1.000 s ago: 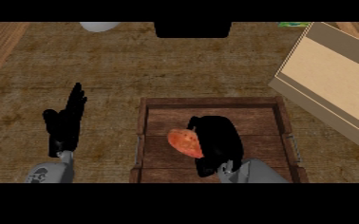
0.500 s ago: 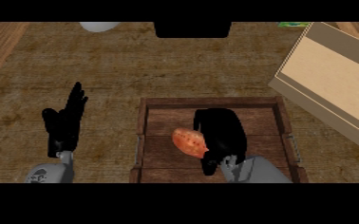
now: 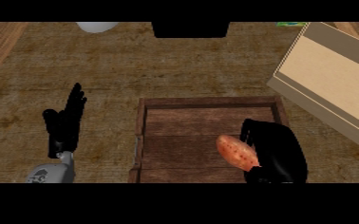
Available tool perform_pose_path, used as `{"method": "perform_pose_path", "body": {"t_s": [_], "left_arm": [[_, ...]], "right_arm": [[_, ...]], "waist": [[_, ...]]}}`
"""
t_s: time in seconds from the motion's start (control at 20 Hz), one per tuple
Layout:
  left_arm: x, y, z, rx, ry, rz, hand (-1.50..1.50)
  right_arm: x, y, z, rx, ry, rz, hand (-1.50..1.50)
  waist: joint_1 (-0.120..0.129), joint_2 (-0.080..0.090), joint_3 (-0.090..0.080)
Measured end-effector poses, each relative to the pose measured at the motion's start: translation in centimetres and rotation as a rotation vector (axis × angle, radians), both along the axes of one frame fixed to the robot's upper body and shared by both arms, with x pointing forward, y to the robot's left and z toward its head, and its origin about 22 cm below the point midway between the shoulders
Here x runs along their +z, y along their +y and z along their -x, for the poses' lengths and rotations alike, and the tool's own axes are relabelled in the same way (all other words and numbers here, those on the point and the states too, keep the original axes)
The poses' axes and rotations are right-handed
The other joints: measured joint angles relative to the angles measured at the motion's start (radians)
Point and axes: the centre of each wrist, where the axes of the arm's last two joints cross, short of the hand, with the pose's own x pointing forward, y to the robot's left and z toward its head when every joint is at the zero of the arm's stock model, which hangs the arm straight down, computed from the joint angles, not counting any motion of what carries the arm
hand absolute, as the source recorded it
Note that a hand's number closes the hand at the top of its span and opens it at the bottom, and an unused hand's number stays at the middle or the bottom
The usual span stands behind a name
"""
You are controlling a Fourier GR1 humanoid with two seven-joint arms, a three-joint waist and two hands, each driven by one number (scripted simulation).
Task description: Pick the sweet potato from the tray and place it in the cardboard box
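An orange sweet potato point(image 3: 236, 152) shows over the wooden tray point(image 3: 168, 123), toward its right side. My right hand point(image 3: 277, 152) is curled round the sweet potato from the right, covering part of it. The cardboard box point(image 3: 324, 73) lies at the right edge, beyond the tray's far right corner. My left hand point(image 3: 64, 123) rests open to the left of the tray, fingers pointing up.
A white object point(image 3: 97, 26) sits at the counter's far edge, upper left. A dark block point(image 3: 191, 29) stands at the top middle. A small green item point(image 3: 289, 24) peeks out behind the box. The wooden counter point(image 3: 140, 71) spreads between tray and far edge.
My right hand has carried the sweet potato rightward across the tray, toward the box side. The left hand has stayed where it was.
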Motion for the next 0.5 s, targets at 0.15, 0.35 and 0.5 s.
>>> {"method": "perform_pose_path", "body": {"t_s": [0.15, 0.35, 0.5], "left_arm": [[-0.2, 0.1, 0.3, -0.001, 0.0, 0.006, 0.0], [0.2, 0.2, 0.4, -0.002, 0.002, 0.0, 0.0], [0.2, 0.5, 0.1, -0.002, 0.002, -0.005, 0.0]], "right_arm": [[2.3, -0.6, 1.4, -0.004, -0.08, -0.007, 1.5], [6.5, -1.3, 3.4, 0.005, -0.215, -0.041, 1.5], [9.2, -2.1, 3.9, -0.017, -0.313, -0.064, 1.5]], "waist": [[0.001, -0.001, 0.0], [0.001, -0.002, 0.0], [0.001, -0.002, -0.001]]}}
